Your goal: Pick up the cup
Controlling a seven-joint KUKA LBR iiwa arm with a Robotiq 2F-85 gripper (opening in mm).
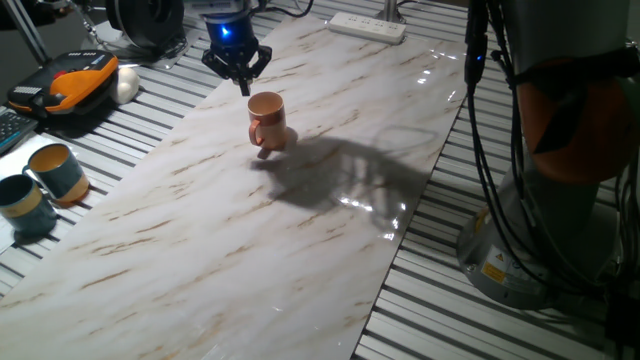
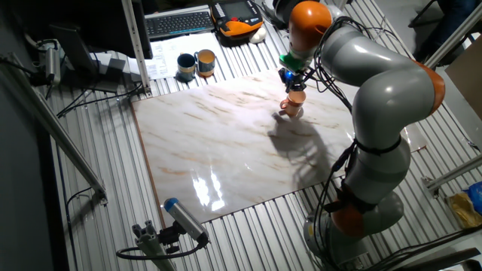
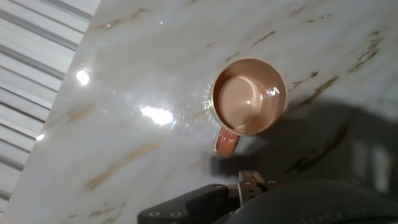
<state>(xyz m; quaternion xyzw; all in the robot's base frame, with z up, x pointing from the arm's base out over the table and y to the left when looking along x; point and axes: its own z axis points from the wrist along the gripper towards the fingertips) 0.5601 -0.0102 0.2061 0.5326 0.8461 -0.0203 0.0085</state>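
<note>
The cup (image 1: pixel 267 120) is a small salmon-orange mug, upright on the marble table (image 1: pixel 200 230), with its handle toward the near side. It also shows in the other fixed view (image 2: pixel 294 104) and from above in the hand view (image 3: pixel 249 96), with a lighter inside and the handle pointing to the bottom of the frame. My gripper (image 1: pixel 245 88) hangs just above and slightly behind the cup's rim without touching it. Its fingers meet in a point and it is empty. It shows in the other fixed view (image 2: pixel 292 81) too.
Two teal-blue mugs (image 1: pixel 60 172) (image 1: pixel 22 205) stand off the marble's left edge on the slatted surface. An orange-black device (image 1: pixel 75 80) and a white power strip (image 1: pixel 367 25) lie at the back. The arm's base (image 1: pixel 560 200) and cables stand at the right.
</note>
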